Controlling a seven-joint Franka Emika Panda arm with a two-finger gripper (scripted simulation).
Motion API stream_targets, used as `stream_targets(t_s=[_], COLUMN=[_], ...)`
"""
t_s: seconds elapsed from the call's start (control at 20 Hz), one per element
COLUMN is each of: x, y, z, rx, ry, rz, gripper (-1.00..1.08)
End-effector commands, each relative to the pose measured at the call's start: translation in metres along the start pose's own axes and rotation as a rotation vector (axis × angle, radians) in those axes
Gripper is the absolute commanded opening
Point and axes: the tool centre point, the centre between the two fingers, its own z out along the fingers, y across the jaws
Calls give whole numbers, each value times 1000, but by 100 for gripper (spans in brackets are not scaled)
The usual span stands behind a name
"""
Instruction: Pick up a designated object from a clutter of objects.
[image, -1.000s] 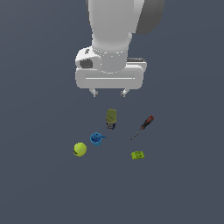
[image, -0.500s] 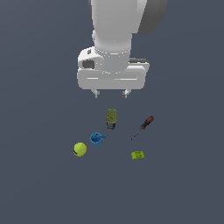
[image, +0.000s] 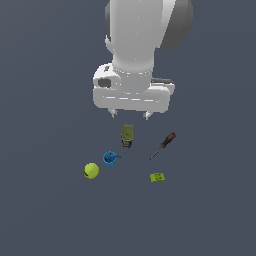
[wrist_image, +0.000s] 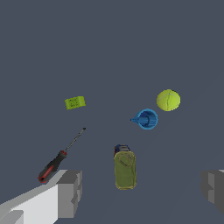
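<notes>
The designated object, a small flat lime-green block (image: 158, 177) with darker markings, lies on the grey floor at the exterior view's lower right; it also shows in the wrist view (wrist_image: 75, 103). My gripper (image: 130, 115) hangs open and empty high above the clutter, over the olive can (image: 127, 135). In the wrist view its two grey fingers (wrist_image: 70, 192) stand wide apart either side of the can (wrist_image: 125, 168). The block lies well apart from the gripper, beyond the screwdriver.
A red-handled screwdriver (image: 163, 145) lies between can and block, also in the wrist view (wrist_image: 59, 158). A blue cup-like piece (image: 111, 158) and a yellow-green ball (image: 91, 170) sit toward the exterior view's left, also in the wrist view: cup (wrist_image: 146, 119), ball (wrist_image: 168, 100).
The arm and gripper have shifted slightly toward the exterior view's right and a little lower. The objects have not moved.
</notes>
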Motion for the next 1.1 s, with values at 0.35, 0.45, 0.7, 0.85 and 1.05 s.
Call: stream_targets(t_s=[0.35, 0.45, 0.7, 0.85, 1.05], x=[21, 25, 36, 41, 48], y=[-21, -26, -38, -45, -55], z=[31, 39, 58, 70, 87], rx=[11, 13, 18, 20, 22], ry=[-3, -4, -7, -8, -11], rz=[199, 245, 360, 429, 521], gripper=[100, 100, 100, 100, 100])
